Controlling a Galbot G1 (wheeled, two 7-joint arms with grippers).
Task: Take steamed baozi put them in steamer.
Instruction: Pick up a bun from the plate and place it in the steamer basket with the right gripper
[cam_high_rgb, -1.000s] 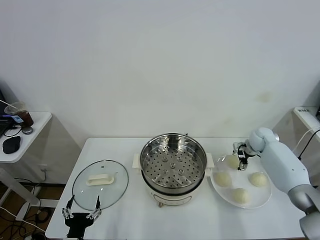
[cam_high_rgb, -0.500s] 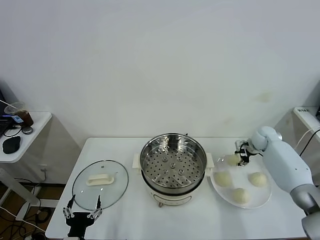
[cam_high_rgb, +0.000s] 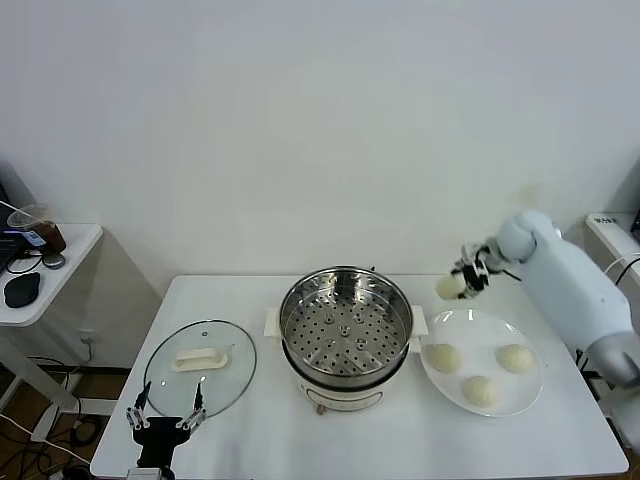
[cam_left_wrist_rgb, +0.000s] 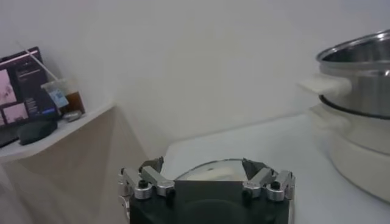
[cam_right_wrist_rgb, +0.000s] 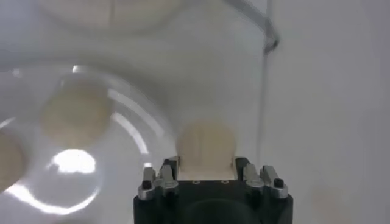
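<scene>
my right gripper (cam_high_rgb: 462, 279), closed around one baozi (cam_high_rgb: 449, 286), holds it above the table just right of the empty steamer (cam_high_rgb: 346, 335), three more wait on the plate (cam_high_rgb: 524, 394), left gripper (cam_high_rgb: 165, 420) idle, spread open.

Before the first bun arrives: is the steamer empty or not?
Empty: the steamer shows only its bare perforated tray; its glass lid lies beside it.

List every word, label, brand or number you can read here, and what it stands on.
No text can be read.
The dark screen on the side shelf shows pictures and lines of writing, too small to read.
The label on the plastic cup is too blurred to read.
The steamer shows no marking.
</scene>
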